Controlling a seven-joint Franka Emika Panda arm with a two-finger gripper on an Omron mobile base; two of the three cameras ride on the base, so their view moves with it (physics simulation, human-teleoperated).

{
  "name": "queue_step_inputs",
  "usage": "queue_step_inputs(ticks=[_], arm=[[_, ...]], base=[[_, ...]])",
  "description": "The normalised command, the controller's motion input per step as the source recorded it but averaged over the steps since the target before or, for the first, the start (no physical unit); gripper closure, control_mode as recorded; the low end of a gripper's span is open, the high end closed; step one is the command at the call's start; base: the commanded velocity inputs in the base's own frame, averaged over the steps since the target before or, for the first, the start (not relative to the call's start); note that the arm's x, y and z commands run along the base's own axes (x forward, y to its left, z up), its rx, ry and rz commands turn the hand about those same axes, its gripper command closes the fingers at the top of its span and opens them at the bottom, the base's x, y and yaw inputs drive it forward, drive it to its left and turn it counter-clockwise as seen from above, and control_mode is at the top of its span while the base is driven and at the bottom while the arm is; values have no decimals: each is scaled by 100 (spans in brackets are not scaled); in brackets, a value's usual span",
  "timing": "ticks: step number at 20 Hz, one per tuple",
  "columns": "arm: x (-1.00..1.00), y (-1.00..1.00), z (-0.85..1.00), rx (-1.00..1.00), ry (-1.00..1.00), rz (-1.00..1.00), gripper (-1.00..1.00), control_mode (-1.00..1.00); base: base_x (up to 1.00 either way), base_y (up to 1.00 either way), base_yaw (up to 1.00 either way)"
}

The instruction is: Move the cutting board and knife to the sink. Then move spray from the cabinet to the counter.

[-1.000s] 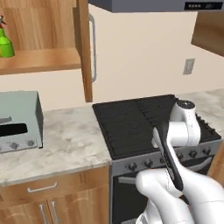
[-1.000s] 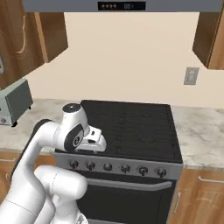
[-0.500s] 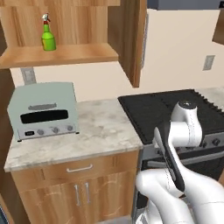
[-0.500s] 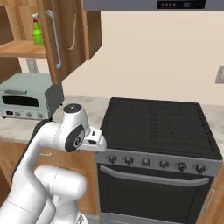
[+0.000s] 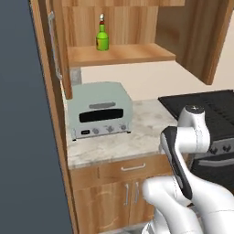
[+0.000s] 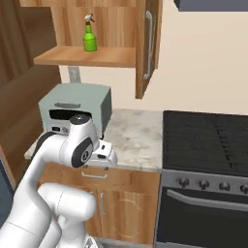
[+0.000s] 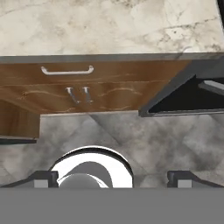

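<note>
I'm on the spray leg now, by the look of it. The spray (image 5: pixel 103 38) stands upright on the open shelf of the cabinet (image 5: pixel 119 54), at the upper middle of the left base frame; in the right base view it sits upper left. So that bottle is not yet down on the counter (image 5: pixel 137 132), which lies below it beside the toaster oven (image 5: pixel 98 109) and the stove (image 6: pixel 208 140).

I see no board, knife or sink here, so I can't confirm that first part from these frames; my guess is it's behind me.

My gripper (image 7: pixel 111 177) points at the floor in front of the drawers, its tips spread wide at the bottom corners of the hand view, holding nothing. Everything on the spray is left: reach up, grasp, lower.
</note>
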Motion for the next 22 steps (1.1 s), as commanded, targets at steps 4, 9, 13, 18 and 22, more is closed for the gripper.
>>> queue_step_inputs(ticks=[4, 9, 13, 18, 22], arm=[[0, 0, 0, 0, 0, 0, -100, 100], [0, 0, 0, 0, 0, 0, -100, 100], [0, 0, 0, 0, 0, 0, -100, 100], [0, 0, 0, 0, 0, 0, -100, 100], [0, 0, 0, 0, 0, 0, -100, 100]], base=[[44, 70, 0], [50, 45, 0], [55, 5, 0], [56, 0, 0], [50, 0, 0]])
